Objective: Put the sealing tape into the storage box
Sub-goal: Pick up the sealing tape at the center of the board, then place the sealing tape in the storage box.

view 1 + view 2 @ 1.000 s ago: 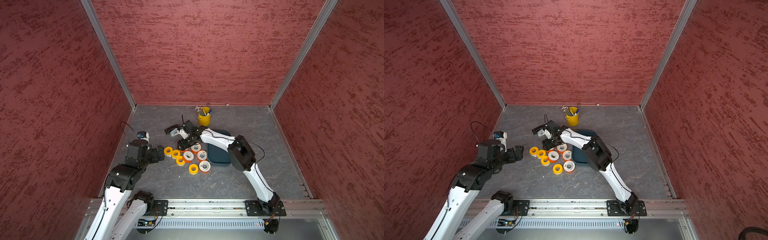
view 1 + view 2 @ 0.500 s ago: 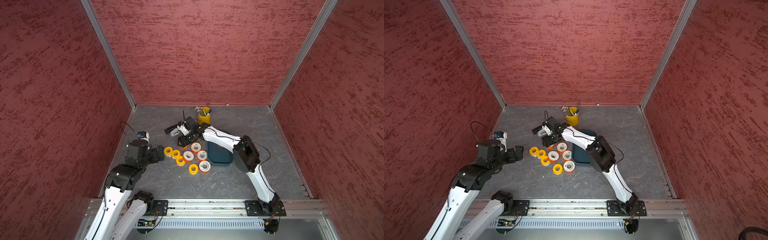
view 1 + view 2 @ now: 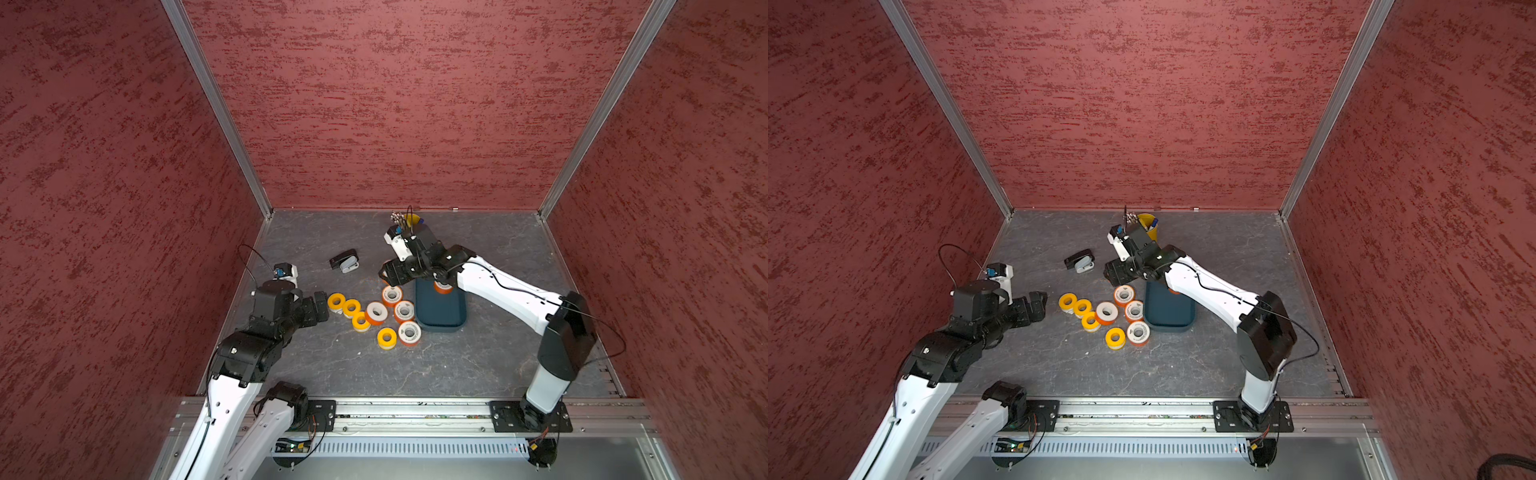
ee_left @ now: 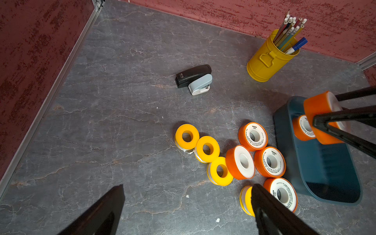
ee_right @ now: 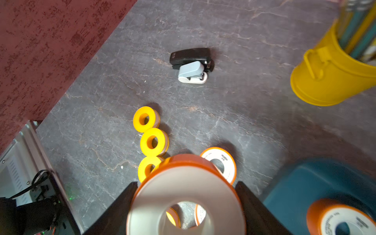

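Your right gripper [image 5: 186,195] pinched an orange roll [image 4: 317,109] in the air left of the far end of the box [image 4: 325,162]. Another roll [image 4: 303,128] lay inside, eight rolls [image 4: 240,161] beside it. Your left gripper [image 4: 188,187] stood spread wide near the yellow ones.

Teal box [image 4: 325,173], orange-white rolls [image 4: 269,161], yellow rolls [image 4: 207,149], grey veined floor [image 4: 122,122].

VASEN on labels of orange tape rolls [image 4: 260,134], M&G on black stapler [image 4: 193,75]

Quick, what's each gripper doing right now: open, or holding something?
Left gripper: open, empty.
Right gripper: closed on an orange roll.
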Controlling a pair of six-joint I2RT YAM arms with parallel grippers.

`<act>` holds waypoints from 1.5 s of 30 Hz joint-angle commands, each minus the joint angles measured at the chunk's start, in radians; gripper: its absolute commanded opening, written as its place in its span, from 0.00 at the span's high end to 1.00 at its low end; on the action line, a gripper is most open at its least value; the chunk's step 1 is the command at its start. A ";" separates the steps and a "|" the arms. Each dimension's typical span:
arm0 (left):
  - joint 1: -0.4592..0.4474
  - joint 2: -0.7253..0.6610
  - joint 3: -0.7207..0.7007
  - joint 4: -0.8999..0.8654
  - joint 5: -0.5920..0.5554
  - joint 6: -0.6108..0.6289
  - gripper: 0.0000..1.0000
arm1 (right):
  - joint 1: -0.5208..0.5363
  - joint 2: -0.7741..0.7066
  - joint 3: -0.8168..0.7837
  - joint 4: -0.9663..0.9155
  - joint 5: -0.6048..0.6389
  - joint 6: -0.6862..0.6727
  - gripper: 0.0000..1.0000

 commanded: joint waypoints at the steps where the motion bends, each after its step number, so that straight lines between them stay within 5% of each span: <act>1: 0.009 -0.005 -0.007 0.025 0.016 0.004 0.00 | -0.037 -0.082 -0.117 0.073 0.048 0.025 0.34; 6: 0.010 -0.010 -0.008 0.026 0.019 0.006 0.00 | -0.088 -0.155 -0.280 0.105 0.104 0.042 0.34; 13: 0.017 -0.004 -0.007 0.027 0.032 0.007 0.00 | -0.159 -0.143 -0.391 0.165 0.026 0.077 0.34; 29: 0.026 -0.001 -0.009 0.028 0.039 0.007 0.00 | -0.166 0.068 -0.292 0.157 0.088 0.065 0.34; 45: 0.031 0.002 -0.009 0.029 0.039 0.007 0.00 | -0.165 0.123 -0.259 0.177 0.128 0.033 0.25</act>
